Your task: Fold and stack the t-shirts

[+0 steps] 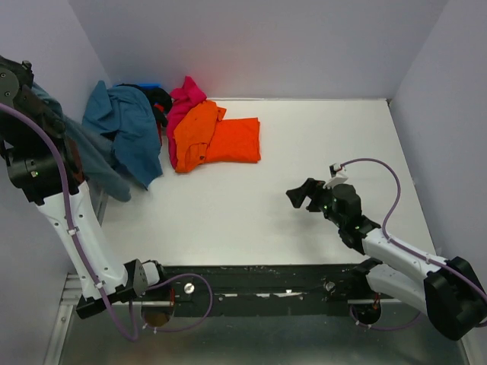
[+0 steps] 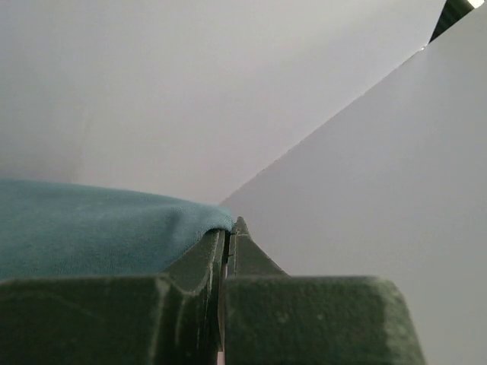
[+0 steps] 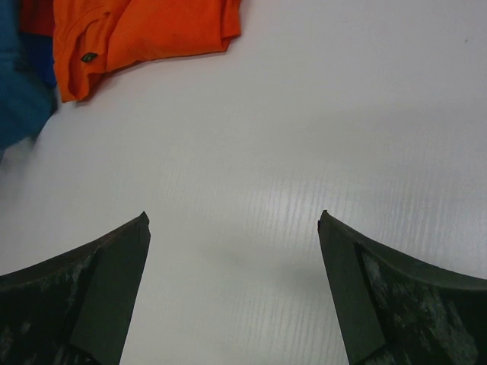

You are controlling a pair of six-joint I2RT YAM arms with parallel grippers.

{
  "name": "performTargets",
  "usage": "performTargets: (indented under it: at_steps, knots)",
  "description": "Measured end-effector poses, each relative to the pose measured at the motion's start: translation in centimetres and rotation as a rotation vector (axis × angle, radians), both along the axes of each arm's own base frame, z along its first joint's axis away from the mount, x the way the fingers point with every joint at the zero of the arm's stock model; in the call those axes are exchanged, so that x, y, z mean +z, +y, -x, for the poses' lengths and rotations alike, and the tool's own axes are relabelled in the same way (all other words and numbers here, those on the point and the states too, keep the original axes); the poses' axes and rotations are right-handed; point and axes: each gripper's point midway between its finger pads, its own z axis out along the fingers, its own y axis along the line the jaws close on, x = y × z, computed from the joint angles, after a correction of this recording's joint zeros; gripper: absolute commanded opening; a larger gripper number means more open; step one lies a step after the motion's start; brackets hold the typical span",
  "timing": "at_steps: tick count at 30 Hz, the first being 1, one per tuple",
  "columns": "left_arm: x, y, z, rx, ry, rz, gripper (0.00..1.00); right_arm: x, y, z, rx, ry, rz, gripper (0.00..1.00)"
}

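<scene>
The left pincer [image 2: 228, 232] is clenched on a fold of the blue-grey t-shirt [image 2: 91, 228]. The cloth is pinched between its fingers and spills away to its left. In the overhead view this arm is raised high by the left wall, and the shirt drapes below and ahead of the pincer toward the table [image 1: 304, 137]. The right pincer [image 3: 233, 216] is released, jaws wide, low over bare table with nothing between them. Well ahead of it and to its left lies the orange-red t-shirt [image 1: 236, 141], already folded flat. An orange t-shirt [image 1: 194, 133] overlaps that shirt's left edge, and a magenta pink t-shirt [image 1: 183, 99] is bunched just beyond. The step in hand looks like lifting the next shirt out of the heap to spread it for folding. The next move likely calls for carrying it to the open table in front of the right pincer. That pincer would then need to take a second corner or hem, so the cloth pulls flat without dragging its neighbours.
</scene>
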Motion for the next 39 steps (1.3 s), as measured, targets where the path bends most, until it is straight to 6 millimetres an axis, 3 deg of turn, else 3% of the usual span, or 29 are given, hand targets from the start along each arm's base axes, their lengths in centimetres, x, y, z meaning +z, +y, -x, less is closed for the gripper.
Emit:
performTargets:
  at_steps: [4,7,10,11,13,16,21,25,27,29,34,38,39]
  knots:
    - [0.0,-0.4,-0.5,-0.035,-0.021,-0.017,0.0,-0.2,0.3,0.2,0.018,0.009,-0.002,0.99]
    - [-2.1,-0.8,-4.1,-0.127,0.042,-0.005,0.0,-0.3,0.4,0.2,0.024,0.013,-0.003,0.99]
    - [-6.4,-2.3,-8.3,-0.23,0.163,0.028,0.0,-0.3,0.5,0.3,0.029,0.014,-0.004,0.99]
    - [-8.4,-3.6,-9.5,-0.273,0.224,0.034,0.0,-0.3,0.5,0.3,0.031,0.016,-0.004,0.99]
    - [-10.3,-6.4,-10.6,-0.355,0.293,0.026,0.0,-0.4,0.6,0.3,0.034,0.018,-0.003,0.99]
    - [-10.2,-11.2,-10.0,-0.503,0.3,-0.012,0.0,-0.5,0.6,0.3,0.035,0.021,-0.002,0.99]
    - [-5.2,-17.7,-4.1,-0.744,0.117,-0.09,0.0,0.0,0.2,0.1,0.013,0.004,-0.003,0.99]
    - [-0.2,-23.7,-0.2,-0.997,-0.065,-0.17,0.0,2.2,-0.7,-0.3,-0.043,-0.064,-0.021,0.99]
    - [1.6,-26.1,1.0,-1.103,-0.129,-0.204,0.0,3.4,-1.5,-0.4,-0.083,-0.107,-0.033,0.99]
    - [2.2,-28.0,1.3,-1.186,-0.154,-0.22,0.0,4.1,-2.2,-0.4,-0.119,-0.136,-0.04,0.99]
    - [0.6,-36.1,-0.4,-1.443,-0.096,-0.223,0.0,4.3,-3.9,-0.3,-0.196,-0.158,-0.031,0.99]
    - [-3.7,-45.3,-2.3,-1.632,0.041,-0.238,0.0,3.8,-5.4,-0.3,-0.274,-0.142,-0.009,0.99]
    - [-5.0,-47.6,-2.3,-1.678,0.079,-0.246,0.05,3.7,-5.9,-0.3,-0.298,-0.136,-0.004,0.99]
